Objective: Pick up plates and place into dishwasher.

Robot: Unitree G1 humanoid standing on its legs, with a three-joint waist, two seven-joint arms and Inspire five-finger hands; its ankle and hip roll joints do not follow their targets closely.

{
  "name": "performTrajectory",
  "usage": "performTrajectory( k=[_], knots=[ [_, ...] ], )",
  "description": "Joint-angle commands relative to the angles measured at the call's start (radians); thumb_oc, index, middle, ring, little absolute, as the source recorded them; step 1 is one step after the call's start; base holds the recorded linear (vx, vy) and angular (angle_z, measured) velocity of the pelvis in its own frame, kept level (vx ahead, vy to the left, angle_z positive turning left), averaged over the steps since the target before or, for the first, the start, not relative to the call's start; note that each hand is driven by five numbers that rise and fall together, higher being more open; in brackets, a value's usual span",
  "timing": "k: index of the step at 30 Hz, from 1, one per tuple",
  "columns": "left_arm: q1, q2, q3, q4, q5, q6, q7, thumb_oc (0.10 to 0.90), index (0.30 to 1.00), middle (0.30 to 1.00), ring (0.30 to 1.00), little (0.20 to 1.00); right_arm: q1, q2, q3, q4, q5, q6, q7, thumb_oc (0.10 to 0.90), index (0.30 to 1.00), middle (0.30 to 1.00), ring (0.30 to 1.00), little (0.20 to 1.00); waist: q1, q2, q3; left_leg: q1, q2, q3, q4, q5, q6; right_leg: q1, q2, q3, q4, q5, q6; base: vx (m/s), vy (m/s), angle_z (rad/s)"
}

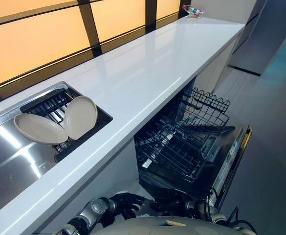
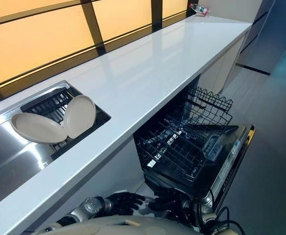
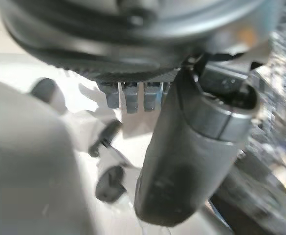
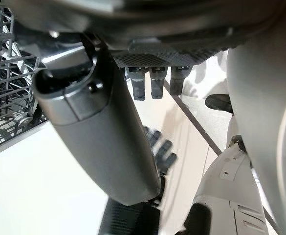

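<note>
Two beige plates sit in a dark rack inside the steel sink (image 1: 6, 161), far up and to the left of the robot's left hand (image 1: 125, 203). One plate (image 1: 39, 129) lies nearly flat; the other plate (image 1: 80, 116) stands tilted on edge, touching it. The dishwasher (image 1: 231, 161) stands open just beyond the right hand (image 2: 167, 201), its black wire rack (image 1: 182, 139) pulled out above the lowered door.
</note>
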Motion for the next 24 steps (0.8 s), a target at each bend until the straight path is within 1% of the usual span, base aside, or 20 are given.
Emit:
performTrajectory(
  k=[1, 2, 4, 5, 6, 7, 9, 10, 12, 13, 14, 18, 19, 21, 22, 24],
  knots=[
    [-0.148, 0.0, 0.047, -0.151, -0.284, 0.169, -0.158, 0.8, 0.9, 0.9, 0.9, 0.9, 0.01, -0.036, 0.022, 0.035, -0.019, 0.013, -0.017, 0.8, 0.9, 0.9, 0.9, 0.9, -0.003, 0.007, 0.035, 0.002, -0.066, -0.033, 0.007, -0.046, 0.052, 0.046, 0.003, -0.015, 0.027, -0.024, 0.05, 0.0, 0.0, 0.0],
    [-0.151, 0.005, 0.057, -0.224, -0.347, 0.248, -0.202, 0.8, 0.9, 0.9, 0.9, 0.9, 0.01, -0.036, 0.015, 0.035, -0.018, 0.012, -0.021, 0.8, 0.9, 0.9, 0.9, 0.9, 0.0, 0.008, 0.035, 0.0, -0.066, -0.036, 0.007, -0.044, 0.053, 0.046, 0.003, -0.015, 0.027, -0.022, 0.05, 0.0, 0.0, 0.0],
    [-0.147, -0.001, 0.068, -0.342, -0.456, 0.372, -0.271, 0.8, 0.9, 0.9, 0.9, 0.9, 0.012, -0.035, 0.006, 0.036, -0.014, 0.012, -0.03, 0.8, 0.9, 0.9, 0.9, 0.9, 0.005, 0.009, 0.036, -0.003, -0.067, -0.043, 0.007, -0.041, 0.055, 0.045, 0.001, -0.018, 0.027, -0.019, 0.049, 0.0, 0.0, 0.0],
    [-0.144, -0.007, 0.072, -0.385, -0.499, 0.415, -0.302, 0.8, 0.9, 0.9, 0.9, 0.9, 0.013, -0.033, 0.006, 0.037, -0.013, 0.011, -0.034, 0.8, 0.9, 0.9, 0.9, 0.9, 0.007, 0.009, 0.036, -0.004, -0.067, -0.044, 0.007, -0.04, 0.056, 0.044, 0.0, -0.019, 0.027, -0.018, 0.049, 0.0, 0.0, 0.0],
    [-0.145, -0.004, 0.074, -0.441, -0.55, 0.464, -0.304, 0.8, 0.9, 0.9, 0.9, 0.9, 0.015, -0.032, 0.007, 0.039, -0.009, 0.007, -0.038, 0.8, 0.9, 0.9, 0.9, 0.9, 0.008, 0.009, 0.035, -0.006, -0.067, -0.045, 0.007, -0.04, 0.056, 0.044, -0.001, -0.02, 0.026, -0.016, 0.049, 0.0, 0.0, 0.0],
    [-0.146, -0.003, 0.074, -0.459, -0.572, 0.481, -0.304, 0.8, 0.9, 0.9, 0.9, 0.9, 0.016, -0.031, 0.008, 0.039, -0.008, 0.007, -0.04, 0.8, 0.9, 0.9, 0.9, 0.9, 0.009, 0.009, 0.035, -0.006, -0.067, -0.046, 0.007, -0.04, 0.056, 0.044, -0.002, -0.021, 0.026, -0.016, 0.049, 0.0, 0.0, 0.0],
    [-0.152, -0.006, 0.08, -0.539, -0.675, 0.549, -0.291, 0.8, 0.9, 0.9, 0.9, 0.9, 0.021, -0.028, 0.01, 0.041, 0.001, 0.003, -0.046, 0.8, 0.9, 0.9, 0.9, 0.9, 0.012, 0.007, 0.031, -0.007, -0.067, -0.048, 0.007, -0.041, 0.058, 0.044, -0.004, -0.024, 0.023, -0.013, 0.049, 0.0, 0.0, 0.0],
    [-0.155, -0.005, 0.079, -0.552, -0.701, 0.558, -0.287, 0.8, 0.9, 0.9, 0.9, 0.9, 0.023, -0.028, 0.011, 0.041, 0.004, 0.002, -0.047, 0.8, 0.9, 0.9, 0.9, 0.9, 0.012, 0.006, 0.031, -0.007, -0.067, -0.048, 0.007, -0.041, 0.058, 0.045, -0.004, -0.024, 0.022, -0.013, 0.049, 0.0, 0.0, 0.0],
    [-0.159, -0.009, 0.084, -0.626, -0.807, 0.612, -0.24, 0.8, 0.9, 0.9, 0.9, 0.9, 0.028, -0.027, 0.015, 0.041, 0.018, 0.0, -0.051, 0.8, 0.9, 0.9, 0.9, 0.9, 0.014, 0.005, 0.029, -0.008, -0.067, -0.05, 0.007, -0.043, 0.057, 0.047, -0.005, -0.026, 0.02, -0.014, 0.048, 0.0, -0.016, 0.0],
    [-0.165, -0.008, 0.089, -0.683, -0.891, 0.642, -0.189, 0.8, 0.9, 0.9, 0.9, 0.9, 0.031, -0.025, 0.016, 0.041, 0.028, -0.002, -0.055, 0.8, 0.9, 0.9, 0.9, 0.9, 0.016, 0.003, 0.028, -0.008, -0.066, -0.051, 0.007, -0.043, 0.057, 0.048, -0.007, -0.027, 0.018, -0.012, 0.048, -0.01, -0.031, 0.0],
    [-0.167, -0.005, 0.088, -0.709, -0.945, 0.65, -0.158, 0.8, 0.9, 0.9, 0.9, 0.9, 0.033, -0.026, 0.017, 0.04, 0.034, 0.001, -0.057, 0.8, 0.9, 0.9, 0.9, 0.9, 0.017, 0.003, 0.028, -0.009, -0.066, -0.052, 0.007, -0.043, 0.056, 0.048, -0.007, -0.027, 0.018, -0.012, 0.048, 0.0, 0.0, 0.0],
    [-0.175, 0.001, 0.094, -0.774, -1.02, 0.66, -0.108, 0.8, 0.9, 0.9, 0.9, 0.9, 0.037, -0.026, 0.018, 0.042, 0.047, 0.006, -0.064, 0.8, 0.9, 0.9, 0.9, 0.9, 0.021, 0.003, 0.025, -0.01, -0.066, -0.055, 0.007, -0.043, 0.056, 0.049, -0.008, -0.029, 0.015, -0.011, 0.048, -0.01, -0.013, 0.04],
    [-0.185, 0.015, 0.091, -0.836, -1.09, 0.673, -0.078, 0.8, 0.9, 0.9, 0.9, 0.9, 0.036, -0.029, 0.021, 0.047, 0.054, 0.01, -0.07, 0.8, 0.9, 0.9, 0.9, 0.9, 0.023, 0.005, 0.023, -0.011, -0.066, -0.06, 0.007, -0.043, 0.055, 0.05, -0.01, -0.032, 0.013, -0.01, 0.048, -0.02, -0.003, 0.05],
    [-0.192, 0.021, 0.086, -0.864, -1.156, 0.676, -0.046, 0.8, 0.9, 0.9, 0.9, 0.9, 0.034, -0.031, 0.022, 0.049, 0.057, 0.014, -0.072, 0.8, 0.9, 0.9, 0.9, 0.9, 0.024, 0.006, 0.021, -0.011, -0.066, -0.063, 0.007, -0.043, 0.054, 0.052, -0.01, -0.034, 0.012, -0.01, 0.048, -0.02, 0.002, 0.07],
    [-0.2, 0.02, 0.089, -0.892, -1.225, 0.671, -0.015, 0.8, 0.9, 0.9, 0.9, 0.9, 0.033, -0.034, 0.026, 0.049, 0.058, 0.016, -0.075, 0.8, 0.9, 0.9, 0.9, 0.9, 0.025, 0.007, 0.019, -0.011, -0.067, -0.066, 0.007, -0.043, 0.054, 0.054, -0.012, -0.036, 0.01, -0.011, 0.048, -0.01, 0.002, 0.14],
    [-0.209, 0.021, 0.093, -0.912, -1.262, 0.651, 0.007, 0.8, 0.9, 0.9, 0.9, 0.9, 0.032, -0.033, 0.03, 0.051, 0.06, 0.018, -0.078, 0.8, 0.9, 0.9, 0.9, 0.9, 0.026, 0.007, 0.017, -0.01, -0.067, -0.067, 0.007, -0.043, 0.053, 0.056, -0.013, -0.039, 0.009, -0.01, 0.048, -0.01, -0.001, 0.15]
  ],
)
